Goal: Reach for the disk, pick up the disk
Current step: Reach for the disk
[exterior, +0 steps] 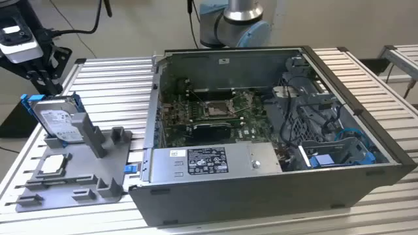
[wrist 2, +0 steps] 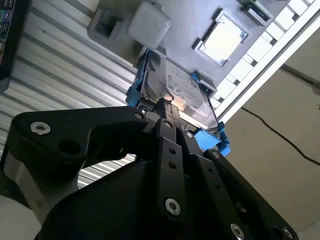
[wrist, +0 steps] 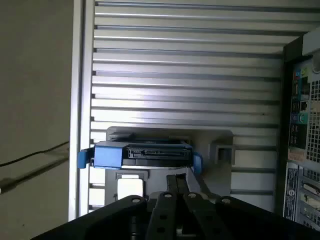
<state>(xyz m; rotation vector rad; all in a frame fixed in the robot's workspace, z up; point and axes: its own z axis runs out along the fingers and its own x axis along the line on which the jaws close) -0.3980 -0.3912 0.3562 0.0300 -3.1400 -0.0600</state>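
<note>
At the exterior view's far left the black gripper [exterior: 47, 87] hangs just above the disk [exterior: 58, 121], close to its top edge but not gripping it. In the second wrist view the gripper [wrist 2: 165, 104] shows its two fingers drawn together with nothing between them, their tip by the disk's [wrist 2: 186, 92] edge. The disk stands on edge in a slot of a grey fixture [exterior: 73, 182], leaning back slightly, label facing out and blue bracket around it. A small square chip [exterior: 52, 165] lies flat on the same fixture, nearer the camera. The fixture rests on a slatted metal table [exterior: 111, 83]. To the right sits an open computer case [exterior: 261, 198], with a grey labelled box [exterior: 216, 161] along its near wall and the motherboard [exterior: 216, 110] beyond. The arm's base [exterior: 238, 24] rises behind the case.
</note>
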